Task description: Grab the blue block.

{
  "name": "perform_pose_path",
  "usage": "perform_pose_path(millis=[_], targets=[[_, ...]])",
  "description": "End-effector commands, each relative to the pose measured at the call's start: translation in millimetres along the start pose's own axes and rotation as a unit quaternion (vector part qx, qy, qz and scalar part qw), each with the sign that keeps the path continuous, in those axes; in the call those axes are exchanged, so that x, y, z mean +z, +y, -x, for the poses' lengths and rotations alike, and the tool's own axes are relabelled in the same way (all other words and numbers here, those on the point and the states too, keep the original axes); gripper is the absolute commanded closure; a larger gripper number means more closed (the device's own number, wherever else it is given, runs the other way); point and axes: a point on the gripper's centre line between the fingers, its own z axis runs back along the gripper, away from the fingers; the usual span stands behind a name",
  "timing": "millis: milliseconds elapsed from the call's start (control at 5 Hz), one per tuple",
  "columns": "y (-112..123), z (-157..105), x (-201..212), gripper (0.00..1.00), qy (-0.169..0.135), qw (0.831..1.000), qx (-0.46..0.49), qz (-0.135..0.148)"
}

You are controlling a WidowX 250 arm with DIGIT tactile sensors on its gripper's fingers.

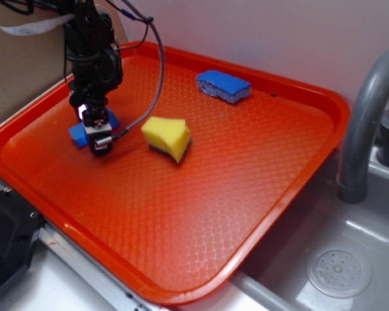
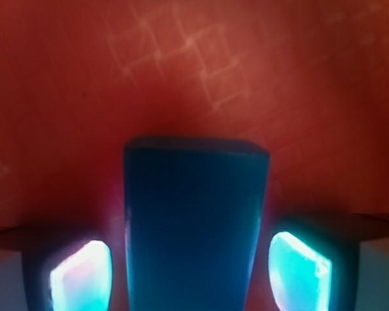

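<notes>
From my exterior feed, most of the blue block is hidden behind the gripper; I only get a blue corner sticking out on the left side and a sliver to the right of the fingers. It lies on the red tray near the tray's left edge, toward the far left corner. The arm's top is cut off by the frame, and its dark body blocks any view of where the fingertips meet the block.

The wrist feed is blurry and close. There the blue block fills the centre as a smooth, solid dark-blue bar with a straight far edge and sharp corners, its near end cut off at the bottom. The two fingers glow cyan on either side, spread wider than the block with thin red gaps showing, so the gripper straddles it without pinching.

Elsewhere on the tray, a yellow sponge sits near the middle, and a rough blue sponge near the far edge.
</notes>
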Motion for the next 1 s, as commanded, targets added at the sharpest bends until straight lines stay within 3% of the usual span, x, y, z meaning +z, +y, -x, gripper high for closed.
perform_pose_path(millis=[0, 200, 600, 800], targets=[[-1.1, -4.1, -1.7, 1.00, -0.001, 1.000, 0.015, -0.016], [-1.3, -3.3, -0.7, 1.00, -0.003, 1.000, 0.011, -0.018], [-3.3, -7.4, 19.2, 1.00, -0.017, 0.997, 0.024, -0.068], [-4.9, -8.6, 72.0, 1.00, -0.079, 0.992, 0.058, -0.078]])
